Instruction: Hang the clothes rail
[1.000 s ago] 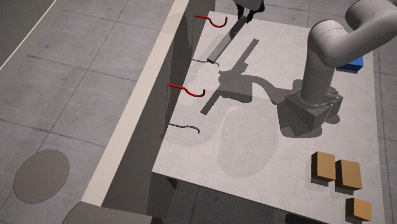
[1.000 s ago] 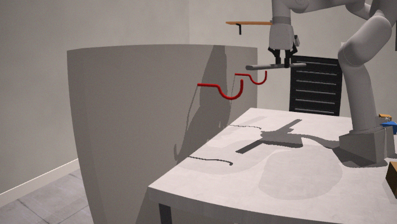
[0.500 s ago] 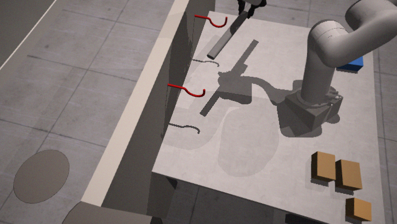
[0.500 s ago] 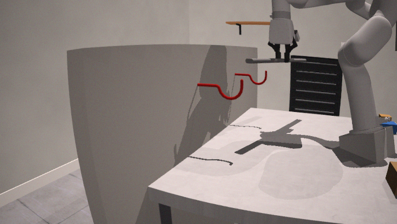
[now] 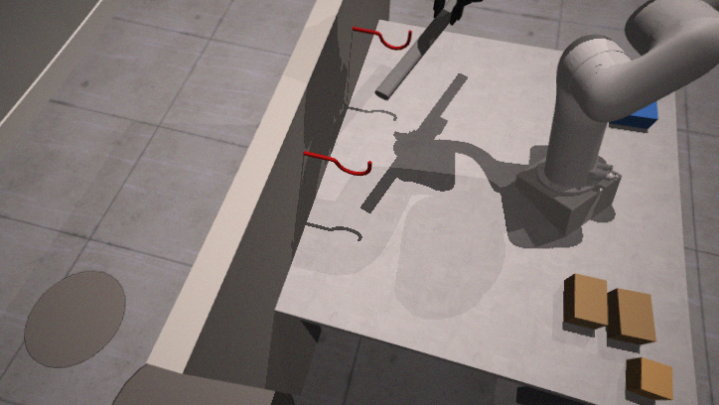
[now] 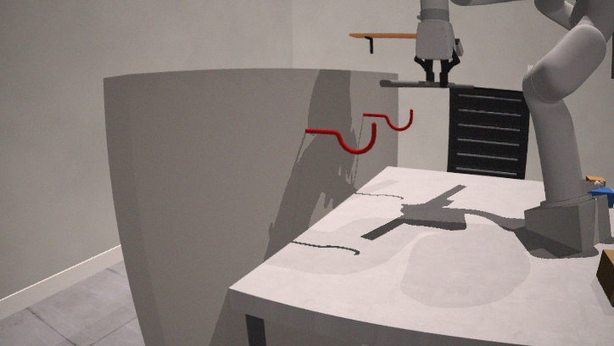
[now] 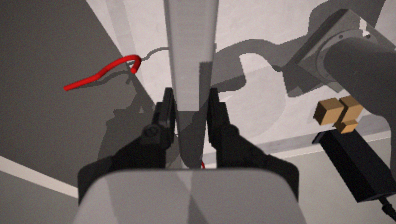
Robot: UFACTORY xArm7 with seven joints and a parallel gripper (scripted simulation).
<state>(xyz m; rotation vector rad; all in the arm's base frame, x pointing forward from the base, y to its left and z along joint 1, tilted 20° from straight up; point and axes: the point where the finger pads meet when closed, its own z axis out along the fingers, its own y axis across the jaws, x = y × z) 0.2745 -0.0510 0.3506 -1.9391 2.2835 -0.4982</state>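
Rail held up above the hooks

The black hand [image 5: 449, 11] grips a gray rail [image 5: 409, 58] at the top edge, just beside the far red hook [image 5: 386, 38]. The near red hook [image 5: 347, 164] sticks out from the wall [image 5: 322, 90]. Three brown boxes [image 5: 616, 312] and a blue block [image 5: 638, 116] sit on the white surface [image 5: 442, 281].

A pale grey bench [image 5: 452, 281] stands on a floor of large grey tiles [image 5: 150, 125], where a dark round patch [image 5: 73, 318] lies near one corner. A tall grey panel [image 6: 206, 180] rises along the bench's edge. The room walls [image 6: 51, 129] are plain off-white with a light skirting board [image 6: 59, 275]. Against the far wall stands a black drawer cabinet [image 6: 488, 133], and above it hangs a small wooden shelf [image 6: 382, 36] on a black bracket. Soft shadows fall across the bench top.
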